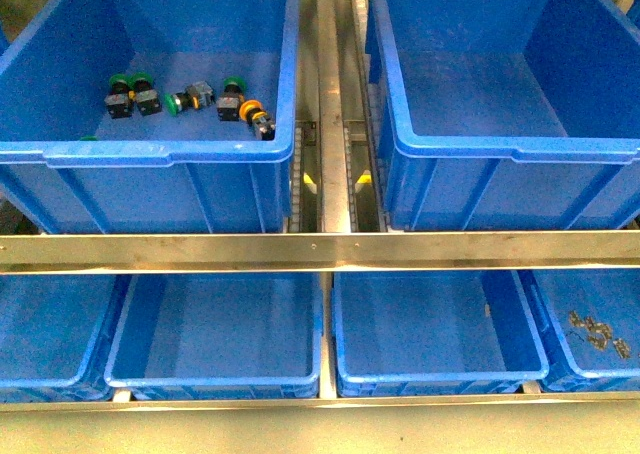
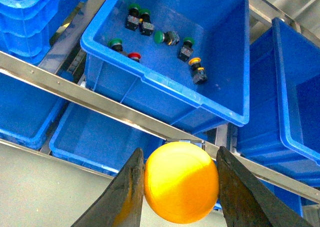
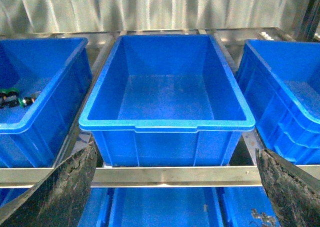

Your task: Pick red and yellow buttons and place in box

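The left gripper (image 2: 179,153) was clamped on a yellow button (image 2: 181,183). A red button (image 2: 134,56) and a second yellow button (image 1: 252,108) lay in the far left bin (image 1: 160,155) among green buttons (image 1: 178,100). The right gripper (image 3: 176,152) stood wide open and held nothing, facing the empty middle bin.

front: close above the switch bin (image 1: 100,155), tilted down over both rack tiers | left wrist: farther back, high, askew, yellow button (image 2: 181,182) near lens | right wrist: level, facing empty bin (image 3: 167,123) beside switch bin | shared: switch bin, all three views
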You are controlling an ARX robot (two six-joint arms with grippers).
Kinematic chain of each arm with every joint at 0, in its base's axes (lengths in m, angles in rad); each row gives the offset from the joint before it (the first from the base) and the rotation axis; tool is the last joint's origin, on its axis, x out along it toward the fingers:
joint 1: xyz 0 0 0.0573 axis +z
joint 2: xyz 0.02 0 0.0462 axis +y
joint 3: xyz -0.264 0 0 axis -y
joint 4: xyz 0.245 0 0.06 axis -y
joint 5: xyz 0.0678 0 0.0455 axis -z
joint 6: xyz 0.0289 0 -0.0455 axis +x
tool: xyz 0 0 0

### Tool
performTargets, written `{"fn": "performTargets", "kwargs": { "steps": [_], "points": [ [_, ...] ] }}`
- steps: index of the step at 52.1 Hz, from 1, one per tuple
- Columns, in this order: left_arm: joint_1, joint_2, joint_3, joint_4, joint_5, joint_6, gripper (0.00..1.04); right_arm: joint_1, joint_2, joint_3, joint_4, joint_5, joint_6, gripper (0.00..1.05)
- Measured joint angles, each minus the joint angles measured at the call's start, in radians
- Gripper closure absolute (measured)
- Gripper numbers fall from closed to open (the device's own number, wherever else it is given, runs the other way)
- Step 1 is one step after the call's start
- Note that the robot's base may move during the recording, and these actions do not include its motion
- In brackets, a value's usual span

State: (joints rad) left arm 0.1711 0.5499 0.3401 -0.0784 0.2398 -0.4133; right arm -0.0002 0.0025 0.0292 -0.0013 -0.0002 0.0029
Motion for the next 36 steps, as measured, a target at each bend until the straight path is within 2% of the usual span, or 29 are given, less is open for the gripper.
{"fn": "performTargets", "kwargs": {
  "steps": [6,9,14,21,25,31,36],
  "points": [
    [0.002,0.014,-0.011,0.042,0.023,-0.004,0.72,0.0,0.0,0.0,0.0,0.0,0.0,0.07],
    [0.011,0.042,-0.019,0.096,0.072,-0.015,0.72,0.0,0.0,0.0,0.0,0.0,0.0,0.07],
    [0.048,0.173,-0.019,0.306,0.184,-0.052,0.72,0.0,0.0,0.0,0.0,0.0,0.0,0.07],
    [0.06,0.559,0.051,0.705,0.211,-0.168,0.72,0.0,0.0,0.0,0.0,0.0,0.0,0.07],
    [0.047,0.699,0.098,0.824,0.253,-0.217,0.72,0.0,0.0,0.0,0.0,0.0,0.0,0.07],
    [0.013,0.9,0.162,1.04,0.415,-0.348,0.72,0.0,0.0,0.0,0.0,0.0,0.0,0.07],
    [-0.048,1.006,0.194,1.137,0.488,-0.398,0.72,0.0,0.0,0.0,0.0,0.0,0.0,0.07]
  ]
}}
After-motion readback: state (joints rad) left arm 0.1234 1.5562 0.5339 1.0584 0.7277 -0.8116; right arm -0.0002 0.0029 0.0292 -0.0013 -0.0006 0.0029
